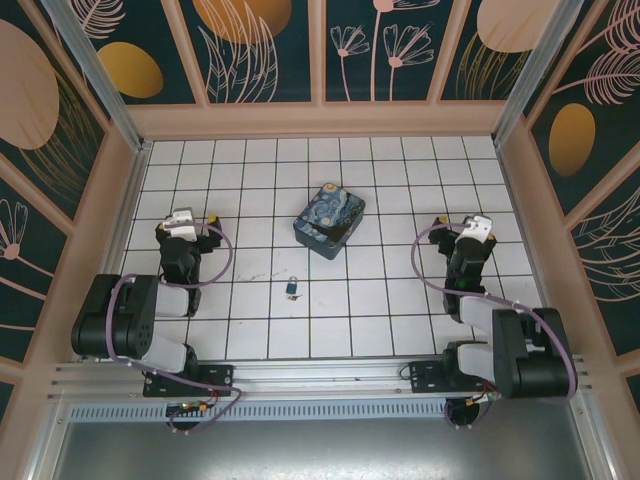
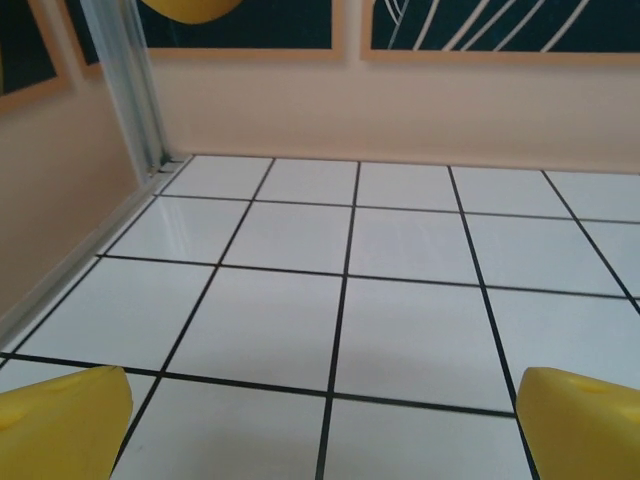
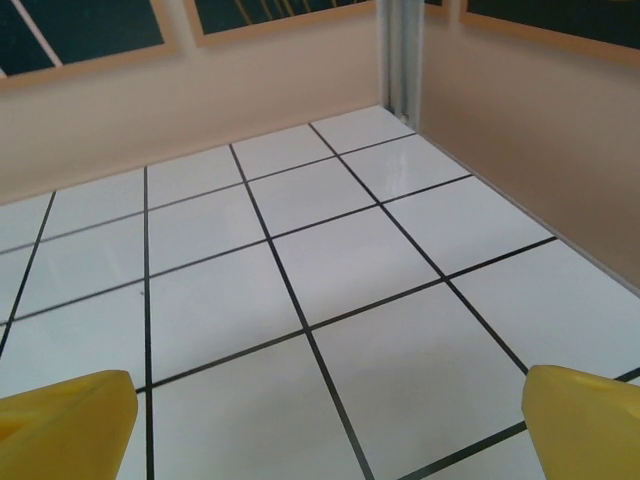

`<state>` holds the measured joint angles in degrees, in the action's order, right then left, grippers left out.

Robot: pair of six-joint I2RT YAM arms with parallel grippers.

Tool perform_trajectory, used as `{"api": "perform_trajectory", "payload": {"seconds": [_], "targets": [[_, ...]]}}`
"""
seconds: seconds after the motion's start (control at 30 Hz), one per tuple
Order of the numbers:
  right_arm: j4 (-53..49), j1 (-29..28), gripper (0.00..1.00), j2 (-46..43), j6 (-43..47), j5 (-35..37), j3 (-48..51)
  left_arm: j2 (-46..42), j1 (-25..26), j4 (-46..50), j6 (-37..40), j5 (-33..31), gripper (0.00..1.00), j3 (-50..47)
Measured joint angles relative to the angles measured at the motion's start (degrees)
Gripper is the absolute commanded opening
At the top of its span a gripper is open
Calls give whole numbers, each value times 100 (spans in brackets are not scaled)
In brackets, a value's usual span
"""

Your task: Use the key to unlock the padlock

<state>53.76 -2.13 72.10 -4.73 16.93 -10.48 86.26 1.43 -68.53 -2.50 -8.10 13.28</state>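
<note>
The padlock [image 1: 291,288], tiny with a blue-teal body and a thin silvery shackle, lies on the white tiled floor [image 1: 380,300] near the front middle, between the two arms. A faint brownish speck just in front of it may be the key [image 1: 279,278]; it is too small to be sure. My left gripper [image 1: 190,214] hovers at the left, about two tiles from the padlock. My right gripper [image 1: 465,222] hovers at the right, farther off. Both stand open over bare tiles, yellow fingertips [image 2: 60,420] [image 3: 585,420] wide apart with nothing between them.
A blue box [image 1: 329,221] painted like Starry Night sits on the floor behind the padlock, near the middle. Peach-coloured walls [image 1: 320,120] close in the floor at the back and both sides. Metal posts stand in the back corners [image 2: 135,90] [image 3: 400,50].
</note>
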Motion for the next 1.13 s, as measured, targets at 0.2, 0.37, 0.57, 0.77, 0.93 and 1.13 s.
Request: {"api": "perform_trajectory", "payload": {"seconds": [0.2, 0.37, 0.57, 0.77, 0.93, 1.13], "targets": [[1132, 138, 99, 743, 170, -544, 127, 70, -79, -157, -55, 205, 99, 0], [1961, 179, 99, 1554, 308, -1012, 197, 70, -79, -181, -57, 247, 99, 0], [1775, 492, 99, 1587, 376, -1720, -208, 70, -79, -179, -59, 275, 99, 0], [1692, 448, 99, 1587, 380, -1751, -262, 70, -79, -179, -74, 269, 99, 0], [1626, 439, 99, 1587, 380, -1751, -262, 70, -81, -179, -74, 267, 99, 0], [1626, 439, 99, 1587, 380, -1751, -262, 70, -79, -184, -76, 208, 99, 0]]}}
